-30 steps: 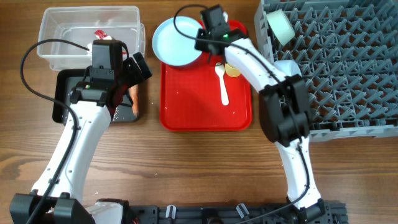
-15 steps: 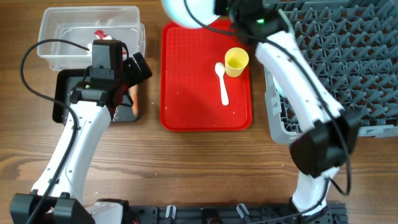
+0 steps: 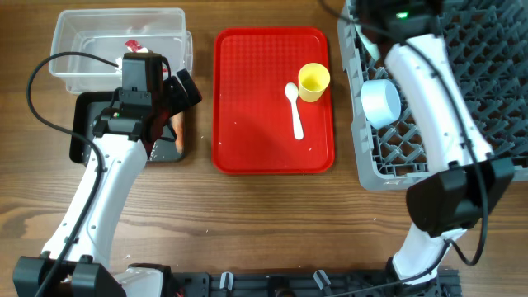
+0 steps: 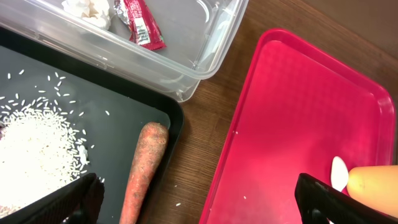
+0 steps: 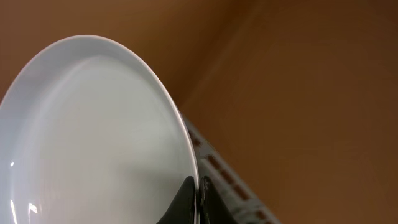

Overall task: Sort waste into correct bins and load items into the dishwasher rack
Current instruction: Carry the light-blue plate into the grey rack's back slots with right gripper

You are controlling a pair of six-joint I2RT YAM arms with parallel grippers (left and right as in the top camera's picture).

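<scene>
My right gripper (image 5: 198, 188) is shut on the rim of the pale blue plate (image 5: 93, 137) and holds it on edge above the grey dishwasher rack (image 3: 487, 74). The plate and the right fingers are beyond the top edge of the overhead view. A pale blue bowl (image 3: 380, 101) sits in the rack. The yellow cup (image 3: 313, 81) and white spoon (image 3: 295, 111) lie on the red tray (image 3: 247, 124). My left gripper (image 4: 199, 205) is open and empty above the black tray's (image 4: 93, 93) right edge, beside the carrot (image 4: 144, 168) and rice (image 4: 37, 149). The red wrapper (image 4: 140, 25) and white scrap (image 4: 90, 7) lie in the clear tub (image 4: 205, 56).
The clear tub (image 3: 82, 74) stands at the back left with the black tray (image 3: 82, 124) right in front of it. A strip of bare wood separates the black tray from the red tray. My right arm (image 3: 437, 107) stretches across the rack's left part.
My right gripper has lifted the plate off the red tray's back left corner and swung it right and up over the rack. The left arm has not moved.
</scene>
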